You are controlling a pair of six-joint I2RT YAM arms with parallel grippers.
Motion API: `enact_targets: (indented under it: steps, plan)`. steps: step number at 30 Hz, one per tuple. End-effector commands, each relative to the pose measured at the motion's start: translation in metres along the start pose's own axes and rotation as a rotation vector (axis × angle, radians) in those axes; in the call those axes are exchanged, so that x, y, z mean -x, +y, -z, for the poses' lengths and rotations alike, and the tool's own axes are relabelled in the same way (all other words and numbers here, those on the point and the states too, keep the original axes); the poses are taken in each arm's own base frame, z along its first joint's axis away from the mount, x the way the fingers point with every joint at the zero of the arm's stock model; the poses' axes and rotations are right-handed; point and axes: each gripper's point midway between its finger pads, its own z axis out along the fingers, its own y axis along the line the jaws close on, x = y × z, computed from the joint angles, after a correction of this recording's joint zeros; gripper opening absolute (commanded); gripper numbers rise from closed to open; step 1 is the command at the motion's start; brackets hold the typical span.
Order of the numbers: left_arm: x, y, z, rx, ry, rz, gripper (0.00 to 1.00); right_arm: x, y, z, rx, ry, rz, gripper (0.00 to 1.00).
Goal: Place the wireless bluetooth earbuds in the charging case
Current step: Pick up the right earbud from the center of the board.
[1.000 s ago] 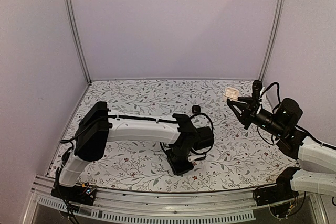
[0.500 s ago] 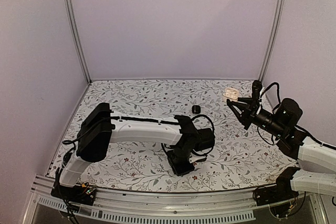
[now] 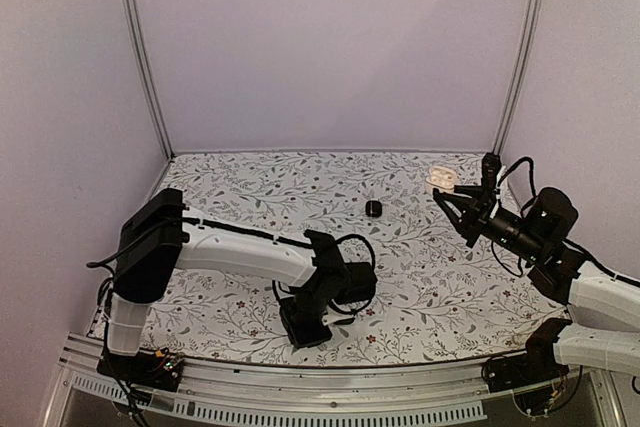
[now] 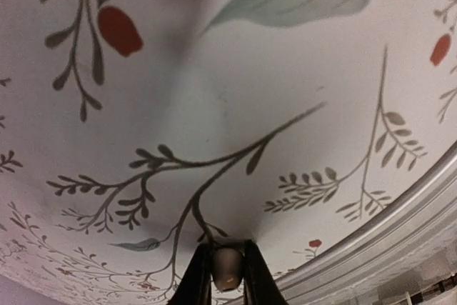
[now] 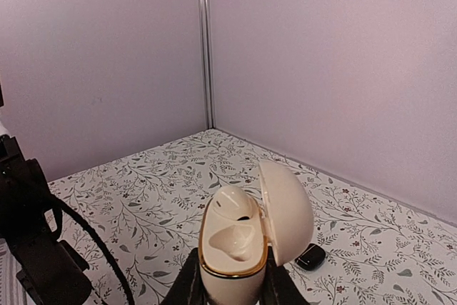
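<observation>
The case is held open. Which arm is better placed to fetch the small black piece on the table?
Left, probably. The right gripper is shut on the charging case, so it cannot pick. The left gripper hangs low over the table, near its front edge; the small black piece lies farther out.

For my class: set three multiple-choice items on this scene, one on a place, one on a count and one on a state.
1. Where is the cream charging case?
A. lying at the table's near edge
B. between the fingers of the right gripper
C. under the left arm

2. How many earbuds sit in it?
A. none
B. one
C. two

3. Its lid is:
A. shut
B. missing
C. open

Answers:
1. B, the fingers flank its base.
2. B, one is seated and the other slot is empty.
3. C, it stands swung back on its hinge.
</observation>
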Motion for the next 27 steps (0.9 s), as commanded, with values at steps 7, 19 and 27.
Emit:
enact_targets:
  steps: [7,19,27]
  plan:
    - [-0.019,-0.003,-0.027,0.006,0.098,-0.001,0.20,0.002,-0.002,-0.002,-0.002,-0.006,-0.003,0.00]
    - [-0.014,-0.002,-0.028,0.016,0.098,-0.008,0.16,0.002,-0.002,-0.001,-0.006,-0.008,0.000,0.00]
    - [-0.004,-0.007,-0.027,-0.014,0.057,-0.011,0.16,0.003,-0.002,0.000,-0.004,-0.005,-0.001,0.00]
